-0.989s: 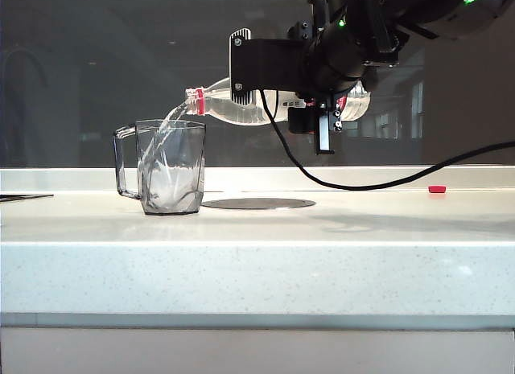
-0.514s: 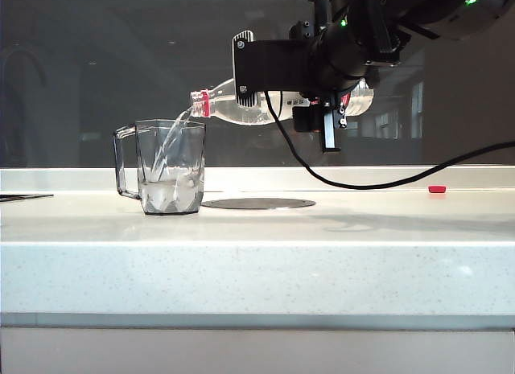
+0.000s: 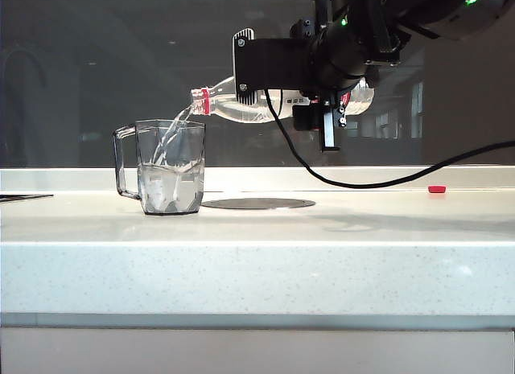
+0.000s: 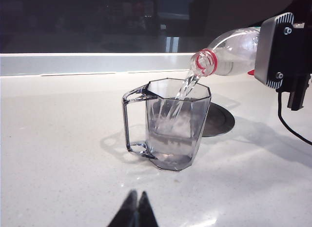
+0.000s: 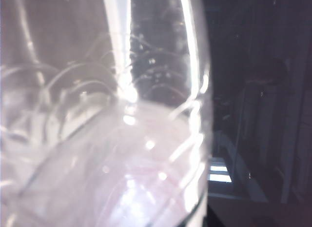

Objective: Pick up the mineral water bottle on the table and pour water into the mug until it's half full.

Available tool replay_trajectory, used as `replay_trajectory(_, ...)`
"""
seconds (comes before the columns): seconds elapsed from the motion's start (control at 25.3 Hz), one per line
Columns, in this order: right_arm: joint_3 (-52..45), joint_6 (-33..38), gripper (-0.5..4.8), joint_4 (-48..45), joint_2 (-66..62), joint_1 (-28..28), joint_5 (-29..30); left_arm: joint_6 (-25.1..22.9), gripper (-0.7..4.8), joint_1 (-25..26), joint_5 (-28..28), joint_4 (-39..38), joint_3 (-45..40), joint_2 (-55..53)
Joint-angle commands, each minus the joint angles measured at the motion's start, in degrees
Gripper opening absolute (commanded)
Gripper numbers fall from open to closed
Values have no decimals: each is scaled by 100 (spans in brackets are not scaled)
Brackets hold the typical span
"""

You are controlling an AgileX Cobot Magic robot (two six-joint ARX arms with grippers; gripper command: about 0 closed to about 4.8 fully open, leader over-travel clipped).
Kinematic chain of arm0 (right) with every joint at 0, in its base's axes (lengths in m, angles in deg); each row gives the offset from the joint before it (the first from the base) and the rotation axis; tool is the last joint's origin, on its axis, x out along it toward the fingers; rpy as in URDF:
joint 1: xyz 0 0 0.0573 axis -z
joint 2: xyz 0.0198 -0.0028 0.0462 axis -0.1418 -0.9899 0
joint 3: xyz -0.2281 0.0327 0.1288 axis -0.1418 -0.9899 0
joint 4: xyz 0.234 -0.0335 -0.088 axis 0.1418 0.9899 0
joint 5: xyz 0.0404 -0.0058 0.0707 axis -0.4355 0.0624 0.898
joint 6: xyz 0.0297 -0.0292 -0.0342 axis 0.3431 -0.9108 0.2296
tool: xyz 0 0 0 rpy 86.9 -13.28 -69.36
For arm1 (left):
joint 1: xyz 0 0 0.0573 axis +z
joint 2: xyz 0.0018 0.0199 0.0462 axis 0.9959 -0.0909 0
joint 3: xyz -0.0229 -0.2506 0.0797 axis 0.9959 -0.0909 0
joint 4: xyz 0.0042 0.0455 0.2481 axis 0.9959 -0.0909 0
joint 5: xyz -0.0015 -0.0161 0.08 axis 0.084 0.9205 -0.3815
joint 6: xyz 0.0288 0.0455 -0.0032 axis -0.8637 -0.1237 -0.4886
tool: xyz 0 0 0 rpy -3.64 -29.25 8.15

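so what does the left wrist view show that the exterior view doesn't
Only the left wrist view: the left hand, its fingertips together low over the table, and the mug's open rim seen from above.

Only the exterior view: the red cap lying on the table and the counter's thick front edge.

Both: the right hand holding the mineral water bottle tilted, water streaming into the mug beside the dark disc.

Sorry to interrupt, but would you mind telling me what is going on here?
The right gripper holds the mineral water bottle tipped nearly level above the mug, and water is streaming from its open mouth into the mug, which looks under half full. The left gripper is shut, low over the table, holding nothing. A small red cap lies to the right.
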State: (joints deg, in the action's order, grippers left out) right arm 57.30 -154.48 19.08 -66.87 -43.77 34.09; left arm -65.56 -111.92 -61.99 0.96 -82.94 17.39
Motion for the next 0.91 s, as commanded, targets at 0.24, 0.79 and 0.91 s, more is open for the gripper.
replay_trajectory(0.24,44,1331,278,-46,59,-72,-28,-22,-4,-2,7,70,15,-2)
replay_trajectory(0.79,44,5053,278,33,138,-199,-315,-22,-4,-2,7,70,15,-2)
replay_trajectory(0.91,44,6065,278,31,258,-199,-378,-22,-4,-2,7,70,15,-2)
